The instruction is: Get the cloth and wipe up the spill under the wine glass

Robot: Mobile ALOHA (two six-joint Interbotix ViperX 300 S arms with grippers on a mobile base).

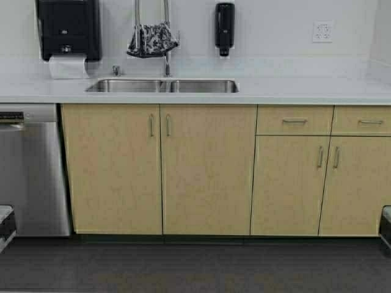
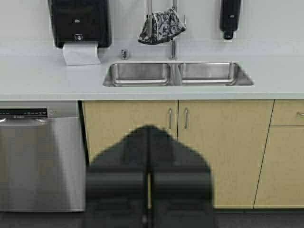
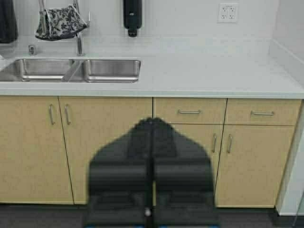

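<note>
The cloth (image 1: 152, 40), dark grey and white with a floral pattern, hangs over the tall faucet (image 1: 165, 61) behind the double sink (image 1: 162, 86). It also shows in the left wrist view (image 2: 160, 27) and in the right wrist view (image 3: 61, 22). The wine glass is out of view, and no spill shows on the counter. My left gripper (image 2: 148, 130) is shut and empty, held low in front of the cabinets. My right gripper (image 3: 152, 122) is shut and empty, also low and far from the counter. In the high view only the arms' edges show, at the bottom corners.
A black paper towel dispenser (image 1: 68, 27) with white paper hangs at the back left. A black soap dispenser (image 1: 224, 27) hangs right of the faucet. A steel dishwasher (image 1: 33, 171) stands at the left. Wooden cabinets (image 1: 208, 171) run under the grey counter (image 1: 305, 90). Dark floor lies ahead.
</note>
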